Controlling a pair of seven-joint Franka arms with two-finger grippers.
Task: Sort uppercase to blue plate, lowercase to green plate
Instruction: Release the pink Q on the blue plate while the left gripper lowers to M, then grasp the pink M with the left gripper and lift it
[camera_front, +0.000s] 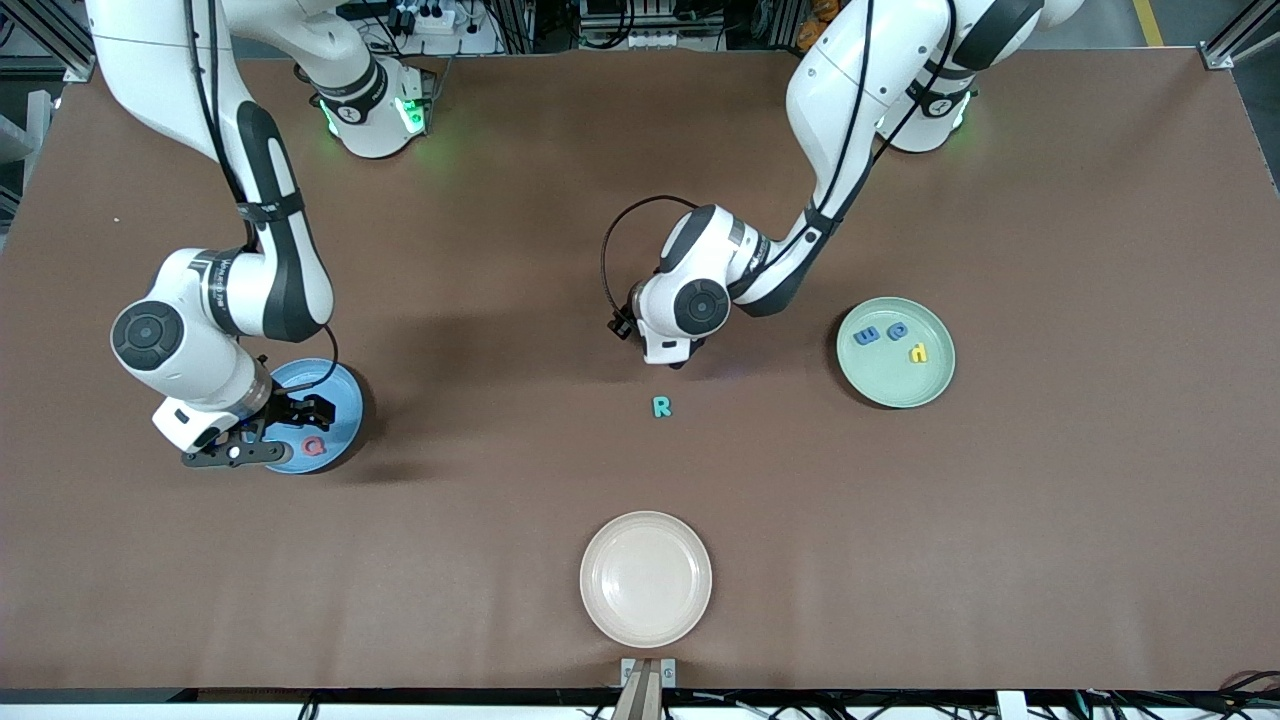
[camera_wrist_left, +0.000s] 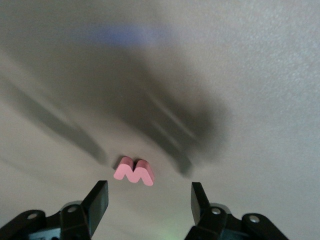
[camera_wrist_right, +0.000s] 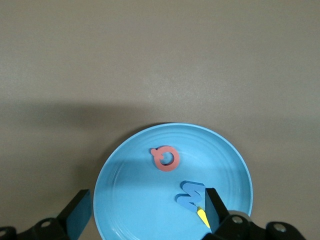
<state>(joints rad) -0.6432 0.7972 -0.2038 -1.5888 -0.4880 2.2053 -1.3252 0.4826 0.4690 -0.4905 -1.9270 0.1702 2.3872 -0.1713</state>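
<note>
Left wrist view, red w (camera_wrist_left: 134, 171) on table, just ahead of left gripper (camera_wrist_left: 150, 202) fingers, spread apart

The brown table (camera_front: 1050, 560) carries a teal R (camera_front: 661, 406) at its middle, with the red w (camera_wrist_left: 134, 171) close by, the cream plate (camera_front: 646, 578) nearer the camera, the blue plate (camera_front: 338, 392) toward the right arm's end, and the green plate (camera_front: 896, 385) toward the left arm's end.

A right finger (camera_wrist_right: 212, 210) hides most of the yellow H (camera_wrist_right: 202, 217) beside blue M (camera_wrist_right: 190, 196).
</note>
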